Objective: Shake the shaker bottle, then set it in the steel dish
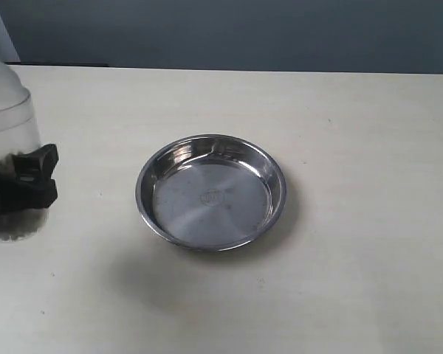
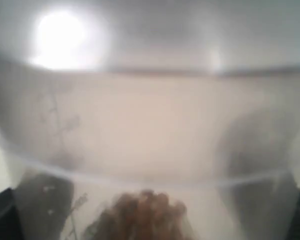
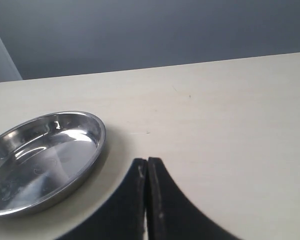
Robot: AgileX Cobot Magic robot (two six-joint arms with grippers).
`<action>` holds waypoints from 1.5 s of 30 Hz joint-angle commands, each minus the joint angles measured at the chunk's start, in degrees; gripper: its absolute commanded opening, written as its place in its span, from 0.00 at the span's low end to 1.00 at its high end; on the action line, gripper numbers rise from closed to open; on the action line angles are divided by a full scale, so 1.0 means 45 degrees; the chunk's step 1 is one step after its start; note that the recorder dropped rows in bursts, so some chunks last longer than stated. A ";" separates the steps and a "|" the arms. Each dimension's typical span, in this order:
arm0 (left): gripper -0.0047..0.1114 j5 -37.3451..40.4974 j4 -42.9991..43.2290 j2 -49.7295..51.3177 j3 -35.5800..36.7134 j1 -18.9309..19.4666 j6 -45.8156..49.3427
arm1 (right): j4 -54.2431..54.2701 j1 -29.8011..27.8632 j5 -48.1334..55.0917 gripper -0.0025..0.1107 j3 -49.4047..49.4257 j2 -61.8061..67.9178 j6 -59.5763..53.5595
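While the left tool [image 1: 29, 177] pinches the shaker bottle [image 1: 7, 110] around its lower body at the far left edge of the cream worktop [image 1: 354, 133], the steel dish [image 1: 207, 217] sits empty and upright at the centre, well apart from the bottle. The bottle stands upright. Whether its base touches the worktop cannot be told. Seen from the left wrist, its frosted wall fills the frame, with brown grains [image 2: 145, 215] clumped inside. The right tool [image 3: 147, 165] hangs above the worktop near the dish's rim, its two dark fingers pressed together on nothing.
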 commanded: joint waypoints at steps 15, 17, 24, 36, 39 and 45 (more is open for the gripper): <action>0.04 -0.0160 -0.0680 -0.0343 -0.0725 0.0123 0.1338 | -0.0008 0.0016 -0.0126 0.02 0.0015 -0.0048 -0.0041; 0.04 0.0274 -0.1008 -0.0084 -0.0461 0.0094 0.0607 | -0.0008 0.0016 -0.0126 0.02 0.0015 -0.0048 -0.0041; 0.04 -0.0843 0.1547 -0.0111 -0.0397 0.0378 -0.2229 | -0.0008 0.0016 -0.0126 0.02 0.0015 -0.0048 -0.0041; 0.04 0.0224 0.1785 0.0142 -0.0518 0.0489 -0.0084 | -0.0008 0.0016 -0.0126 0.02 0.0015 -0.0048 -0.0041; 0.04 0.1372 0.4666 0.0286 -0.0518 0.0489 -0.0879 | -0.0008 0.0016 -0.0126 0.02 0.0015 -0.0048 -0.0041; 0.04 -0.0094 0.3668 0.0939 -0.0547 0.0623 -0.1172 | -0.0008 0.0016 -0.0126 0.02 0.0015 -0.0048 -0.0041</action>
